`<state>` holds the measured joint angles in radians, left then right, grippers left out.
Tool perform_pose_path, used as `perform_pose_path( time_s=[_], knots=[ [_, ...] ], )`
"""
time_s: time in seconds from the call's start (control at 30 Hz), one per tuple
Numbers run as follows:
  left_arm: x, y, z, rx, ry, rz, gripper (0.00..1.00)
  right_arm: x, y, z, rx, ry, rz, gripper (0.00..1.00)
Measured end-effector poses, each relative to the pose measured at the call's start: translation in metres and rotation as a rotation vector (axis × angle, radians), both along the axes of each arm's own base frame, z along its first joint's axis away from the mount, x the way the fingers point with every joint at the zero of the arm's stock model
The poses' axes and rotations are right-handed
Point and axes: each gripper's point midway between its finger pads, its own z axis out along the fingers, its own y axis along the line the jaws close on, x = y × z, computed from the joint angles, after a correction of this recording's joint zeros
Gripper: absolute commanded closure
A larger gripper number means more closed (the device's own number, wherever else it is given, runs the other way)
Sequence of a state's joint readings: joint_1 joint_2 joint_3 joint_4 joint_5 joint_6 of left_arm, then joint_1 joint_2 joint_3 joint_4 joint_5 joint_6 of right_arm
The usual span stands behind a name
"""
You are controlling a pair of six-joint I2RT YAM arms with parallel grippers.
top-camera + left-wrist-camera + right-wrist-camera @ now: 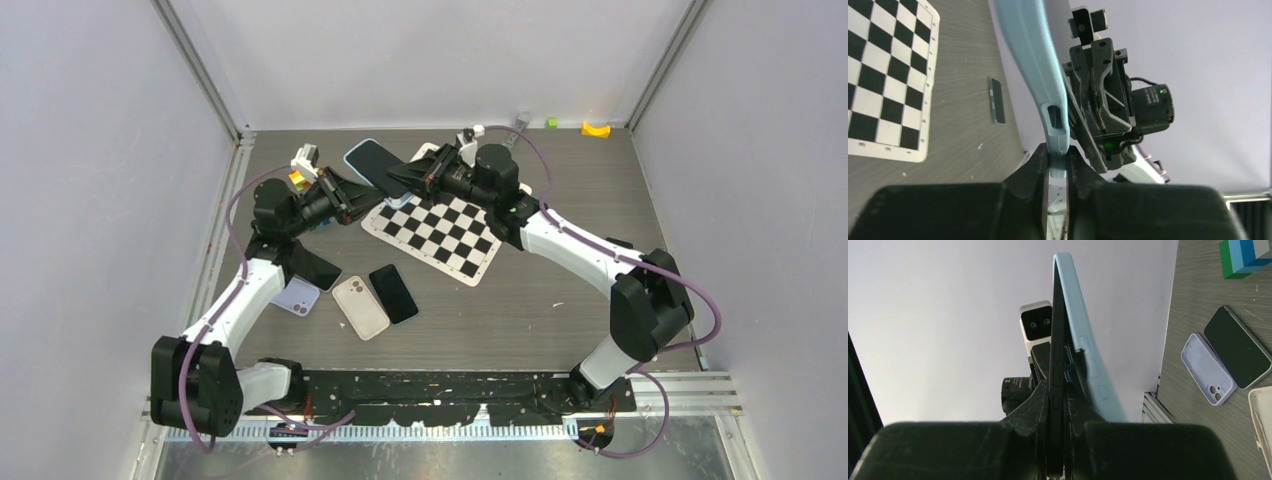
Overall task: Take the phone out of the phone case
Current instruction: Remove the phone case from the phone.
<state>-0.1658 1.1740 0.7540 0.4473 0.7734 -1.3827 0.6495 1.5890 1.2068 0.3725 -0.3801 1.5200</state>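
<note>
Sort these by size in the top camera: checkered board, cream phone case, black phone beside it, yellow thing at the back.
1. Black-and-white checkered board, biggest by far.
2. Cream phone case and flat black phone: too alike to rank.
3. Small yellow piece by the back wall, smallest, though farthest from the camera.

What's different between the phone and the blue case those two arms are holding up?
The phone is dark and straight, while the case is pale blue and bows away from it at one end. The phone is pinched by the right gripper, the case by the left gripper. Shared: both are held aloft between the arms and are not yet fully apart.
</note>
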Motion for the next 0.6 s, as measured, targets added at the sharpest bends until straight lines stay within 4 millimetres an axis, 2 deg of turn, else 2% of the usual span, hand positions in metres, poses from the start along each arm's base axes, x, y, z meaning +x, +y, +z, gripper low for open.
perform_pose_path(
  time_s=[0.13,0.27,0.5,0.6],
  knots=[
    [0.006,-0.003,-0.004,0.048,-0.023,-0.008,1.00,0.003,-0.005,-0.005,-0.034,-0.031,-0.003,0.99],
    [0.012,-0.003,-0.026,0.163,-0.003,-0.001,1.00,0.002,-0.021,-0.009,-0.107,-0.064,0.000,0.99],
    [0.034,0.013,-0.070,0.281,0.082,0.095,1.00,-0.033,-0.078,0.012,-0.199,-0.170,0.012,0.99],
    [0.026,0.004,-0.098,0.291,0.160,0.064,1.00,-0.045,-0.103,0.002,-0.276,-0.169,-0.020,0.99]
  ],
)
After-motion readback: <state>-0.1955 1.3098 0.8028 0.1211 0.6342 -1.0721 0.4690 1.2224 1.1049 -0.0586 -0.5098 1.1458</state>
